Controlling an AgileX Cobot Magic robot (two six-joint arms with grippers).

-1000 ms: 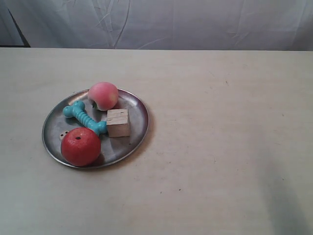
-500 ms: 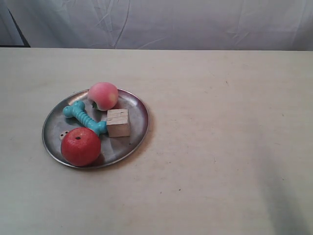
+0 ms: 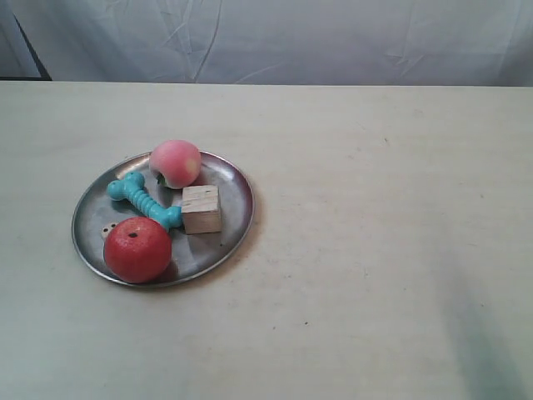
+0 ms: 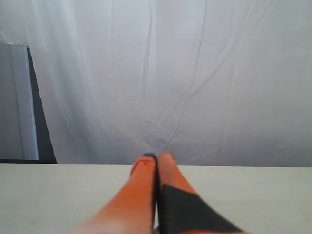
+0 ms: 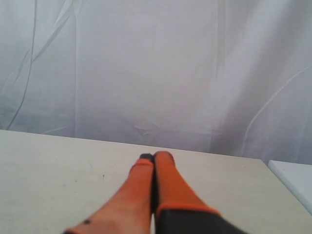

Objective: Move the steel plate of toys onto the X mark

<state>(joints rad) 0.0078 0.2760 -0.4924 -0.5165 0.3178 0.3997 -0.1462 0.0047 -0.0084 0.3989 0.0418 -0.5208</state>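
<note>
The steel plate (image 3: pixel 236 185) lies on the table at the exterior view's left. On it rest a pink peach (image 3: pixel 176 162), a turquoise bone (image 3: pixel 143 200), a pale wooden cube (image 3: pixel 201 208) and a red apple (image 3: pixel 136 249). I cannot make out the X mark in any view; only faint specks show on the tabletop. Neither arm appears in the exterior view. My left gripper (image 4: pixel 156 157) is shut with nothing between its orange fingers, above bare table and facing the curtain. My right gripper (image 5: pixel 154 156) is shut and empty too, also over bare table.
A white wrinkled curtain (image 3: pixel 333 42) hangs behind the table's far edge. The pale tabletop (image 3: pixel 383 233) stretches to the right of the plate. A white surface (image 5: pixel 295 180) lies beyond the table's edge in the right wrist view.
</note>
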